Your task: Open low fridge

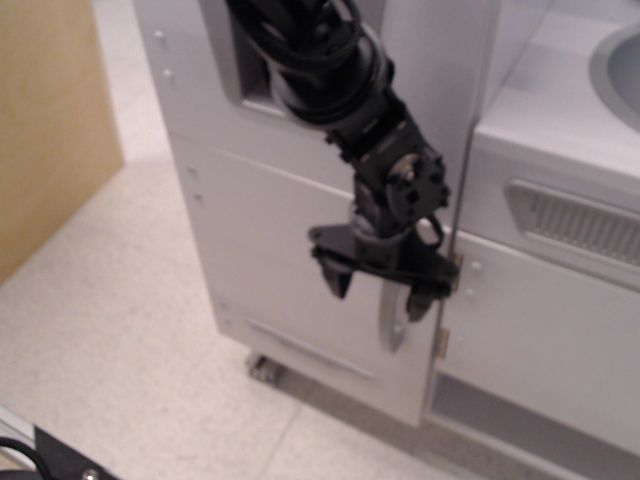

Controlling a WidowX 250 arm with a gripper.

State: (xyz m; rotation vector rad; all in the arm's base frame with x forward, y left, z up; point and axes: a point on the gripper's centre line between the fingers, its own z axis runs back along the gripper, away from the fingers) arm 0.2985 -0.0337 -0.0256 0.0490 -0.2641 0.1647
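Observation:
The low fridge door [270, 260] is a large white panel in the middle of the view, shut flush with its cabinet. Its grey vertical loop handle [391, 322] sits at the door's right edge, its upper part hidden by my arm. A thin grey strip [300, 347] runs low across the door. My black gripper [378, 291] hangs open in front of the handle, one finger to its left and one to its right. I cannot tell whether the fingers touch the handle.
A smaller white door [540, 330] with brass hinges [441, 342] and a grey vent [575, 222] stands to the right. A grey-framed niche [235, 60] is above, mostly hidden by the arm. A wooden panel [50, 120] is at left. Speckled floor [120, 360] lies below.

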